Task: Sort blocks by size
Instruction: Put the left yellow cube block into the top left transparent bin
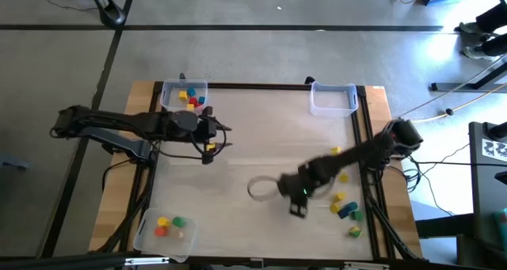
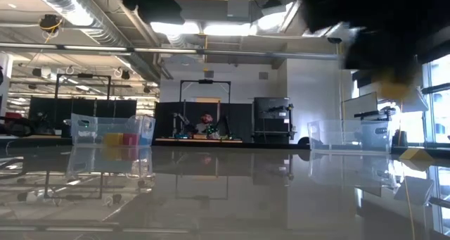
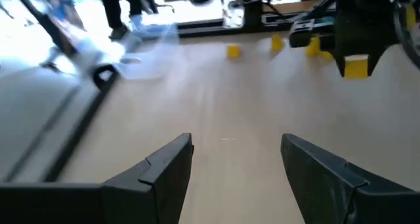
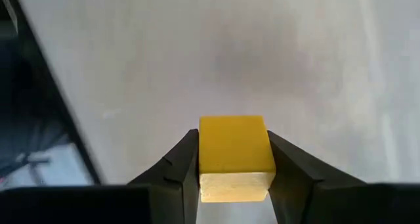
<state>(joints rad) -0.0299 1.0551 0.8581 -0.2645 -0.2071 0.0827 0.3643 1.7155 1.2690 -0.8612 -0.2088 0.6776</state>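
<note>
Your right gripper (image 4: 231, 161) has its two dark, wedge-shaped fingers closed on a yellow cube (image 4: 235, 152), a smooth-faced wooden block with square edges, pinched on opposite sides and held above the pale, matte table (image 1: 261, 135). From above, that gripper sits over the near right part of the table, and its arm shows blurred.

Just beyond it toward the right edge lie the loose blocks (image 1: 345, 207): small cubes in yellow, blue and green, close together, with another yellow one (image 1: 336, 151) set apart farther up the table.

At the near left corner a clear plastic tray (image 1: 165, 237) with thin walls holds a yellow, a green and an orange-red cube.

Your left gripper (image 3: 236, 165) hangs over the left middle of the table with its flat, angular fingers spread wide and nothing between them.

At the far edge stand two more clear trays: the left one (image 1: 169, 89) contains several yellow and red cubes, and the right one (image 1: 333, 102) shows only its see-through walls.
</note>
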